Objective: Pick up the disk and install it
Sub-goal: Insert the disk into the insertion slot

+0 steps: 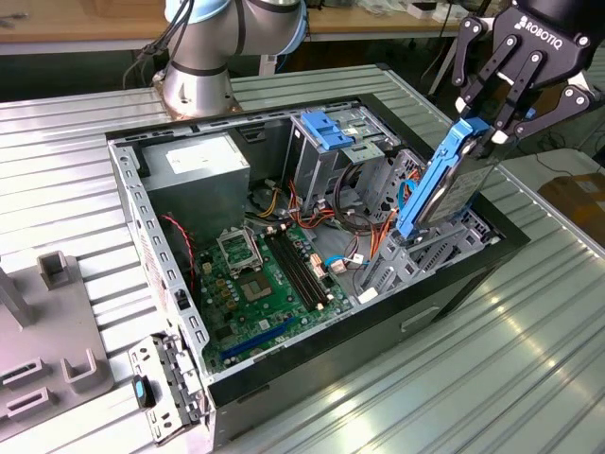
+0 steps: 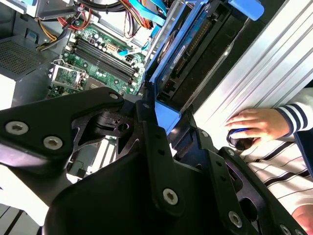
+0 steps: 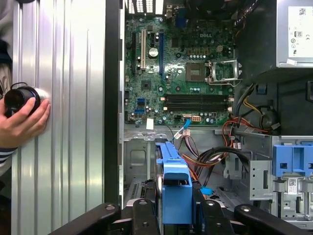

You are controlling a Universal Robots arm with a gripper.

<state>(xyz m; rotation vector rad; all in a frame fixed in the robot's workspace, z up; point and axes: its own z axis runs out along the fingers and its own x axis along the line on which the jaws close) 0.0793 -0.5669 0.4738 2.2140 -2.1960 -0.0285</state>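
Observation:
The disk (image 1: 444, 184), a grey drive in a bright blue carrier frame, hangs on edge and slightly tilted over the drive bay (image 1: 430, 251) at the case's corner on the exterior view's right. My gripper (image 1: 482, 128) is shut on its upper end, one black finger on each side. The disk's lower end reaches down to the bay's metal rails; I cannot tell whether it touches them. In the first wrist view the blue frame of the disk (image 3: 175, 188) runs out from between the fingers of the gripper (image 3: 175, 215) towards the motherboard. The second wrist view shows the disk (image 2: 188, 54) side-on beyond the gripper (image 2: 161, 115).
The open computer case (image 1: 142, 218) lies on a ribbed metal table. Inside are a green motherboard (image 1: 269, 274), a grey power supply (image 1: 194, 165), a light-blue bracket (image 1: 326, 132) and orange and blue cables (image 1: 383, 227). A person's hand (image 3: 22, 120) rests on a black knob (image 3: 18, 98) beside the case. Grey fixtures (image 1: 47, 322) stand at the exterior view's left.

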